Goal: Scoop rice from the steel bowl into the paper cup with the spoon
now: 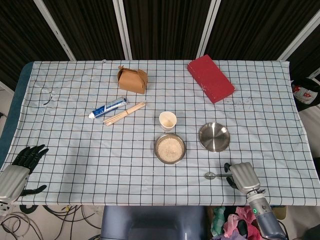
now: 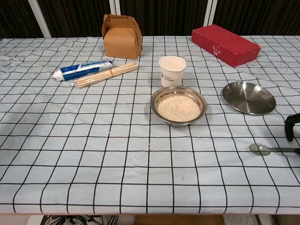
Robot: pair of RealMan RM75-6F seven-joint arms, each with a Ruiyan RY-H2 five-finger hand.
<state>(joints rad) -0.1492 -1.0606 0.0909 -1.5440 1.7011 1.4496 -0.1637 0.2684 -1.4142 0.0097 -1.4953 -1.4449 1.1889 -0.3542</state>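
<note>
Paper cup [image 2: 172,70], small unreadable print

Even overhead light is washing the checked tablecloth [image 1: 100,150] bright, shadows staying faint. Glare is glinting off the steel plate [image 2: 248,97]. Both views are holding sharp against a dark backdrop.
</note>
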